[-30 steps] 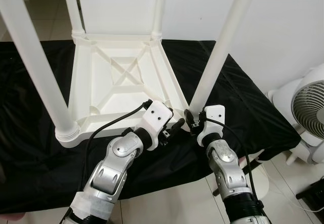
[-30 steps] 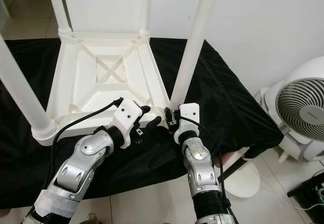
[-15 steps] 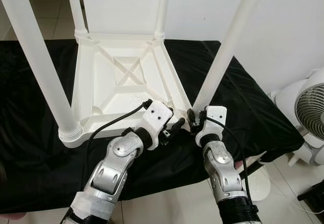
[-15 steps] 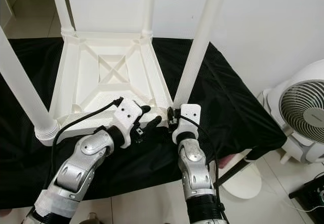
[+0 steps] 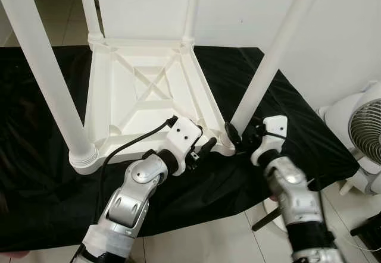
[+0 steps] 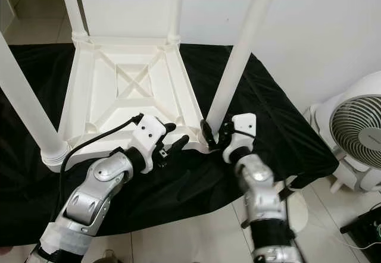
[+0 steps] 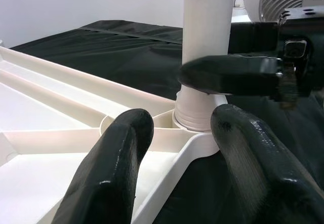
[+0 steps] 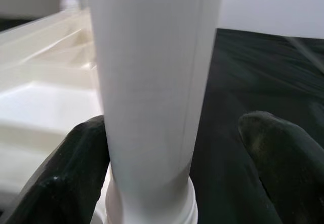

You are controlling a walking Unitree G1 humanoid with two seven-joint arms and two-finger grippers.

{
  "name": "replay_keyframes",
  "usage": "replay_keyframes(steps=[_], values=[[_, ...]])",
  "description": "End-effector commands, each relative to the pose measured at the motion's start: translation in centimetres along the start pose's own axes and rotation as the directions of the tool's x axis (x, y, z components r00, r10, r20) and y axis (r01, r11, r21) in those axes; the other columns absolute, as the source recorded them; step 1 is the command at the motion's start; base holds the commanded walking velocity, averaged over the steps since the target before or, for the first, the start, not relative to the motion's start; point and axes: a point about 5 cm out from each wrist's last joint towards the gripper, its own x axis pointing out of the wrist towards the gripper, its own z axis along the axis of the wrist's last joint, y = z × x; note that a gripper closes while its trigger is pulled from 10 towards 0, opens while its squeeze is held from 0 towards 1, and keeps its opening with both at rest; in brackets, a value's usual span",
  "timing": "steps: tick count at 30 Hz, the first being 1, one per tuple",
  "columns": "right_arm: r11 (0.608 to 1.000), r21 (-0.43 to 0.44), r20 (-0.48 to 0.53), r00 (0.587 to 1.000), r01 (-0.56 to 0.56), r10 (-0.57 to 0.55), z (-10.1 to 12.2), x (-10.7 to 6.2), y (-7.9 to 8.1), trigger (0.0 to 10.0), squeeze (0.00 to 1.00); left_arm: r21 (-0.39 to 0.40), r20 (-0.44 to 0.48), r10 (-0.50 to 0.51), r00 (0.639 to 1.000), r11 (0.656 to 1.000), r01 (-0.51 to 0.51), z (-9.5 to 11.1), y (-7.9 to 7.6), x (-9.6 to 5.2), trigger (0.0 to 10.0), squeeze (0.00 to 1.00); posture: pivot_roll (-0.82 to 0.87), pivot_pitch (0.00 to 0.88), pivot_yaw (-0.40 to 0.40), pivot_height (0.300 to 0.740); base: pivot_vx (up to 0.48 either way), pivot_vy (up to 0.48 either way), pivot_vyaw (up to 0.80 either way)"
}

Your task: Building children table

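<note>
Here I see the white children's table (image 5: 146,87) lying upside down on the black-draped surface (image 5: 280,102), legs up. My left arm reaches forward, its end effector (image 5: 202,150) spread open at the near corner. My right end effector (image 6: 215,133) is parted around the base of the near right leg (image 5: 268,66), one finger (image 8: 66,178) touching.

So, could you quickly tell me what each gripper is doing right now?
Left gripper: open, fingers astride the table corner.
Right gripper: open, around the table leg, not clamped.
</note>
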Motion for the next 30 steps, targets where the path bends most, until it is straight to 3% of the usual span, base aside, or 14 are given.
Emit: replay_keyframes(steps=[1, 8, 16, 17, 18, 19, 30], values=[[0.998, -0.003, -0.021, 0.998, -0.066, 0.066, -0.5, -0.1, 0.0, 10.0, 0.00, -0.002, -0.001, 0.014, 1.000, 1.000, -0.014, 0.2, -0.1, 0.2, 10.0, 0.00, 0.05, 0.006, -0.080, 0.740, 0.000, 0.000, 0.00], [0.955, -0.058, -0.106, 0.953, -0.290, 0.283, -1.4, 0.9, -0.1, 10.0, 0.00, -0.001, -0.002, 0.025, 1.000, 1.000, -0.025, 0.3, 0.3, 0.1, 10.0, 0.00, 0.07, 0.014, -0.072, 0.740, 0.000, 0.000, 0.00], [0.934, -0.070, -0.180, 0.926, -0.350, 0.333, -2.8, 2.3, 0.1, 9.8, 0.00, 0.003, -0.002, 0.025, 1.000, 1.000, -0.025, 0.4, 0.4, 0.2, 10.0, 0.00, 0.07, 0.014, -0.057, 0.740, 0.000, 0.000, 0.00], [0.935, -0.069, -0.183, 0.926, -0.347, 0.330, -2.8, 2.7, 0.1, 4.5, 0.00, 0.003, 0.000, 0.023, 1.000, 1.000, -0.023, 0.5, 0.5, 0.2, 10.0, 0.00, 0.07, 0.016, -0.056, 0.740, 0.000, 0.000, 0.00], [0.935, -0.069, -0.183, 0.926, -0.347, 0.330, -2.8, 2.7, 0.1, 4.5, 0.00, 0.003, 0.000, 0.023, 1.000, 1.000, -0.023, 0.5, 0.5, 0.2, 10.0, 0.00, 0.07, 0.016, -0.056, 0.740, 0.000, 0.000, 0.00], [0.937, -0.069, -0.179, 0.928, -0.343, 0.327, -2.6, 3.0, 0.1, 0.0, 0.00, 0.005, 0.001, 0.023, 1.000, 1.000, -0.023, 0.6, 0.5, 0.2, 10.0, 0.00, 0.08, 0.016, -0.057, 0.740, 0.000, 0.000, 0.00], [0.943, -0.059, -0.165, 0.934, -0.329, 0.315, -3.2, 2.9, -0.4, 0.0, 0.00, -0.002, -0.002, 0.040, 0.999, 0.999, -0.040, 0.7, 0.7, 0.0, 10.0, 0.00, 0.08, 0.042, -0.059, 0.740, 0.000, 0.000, 0.00]])
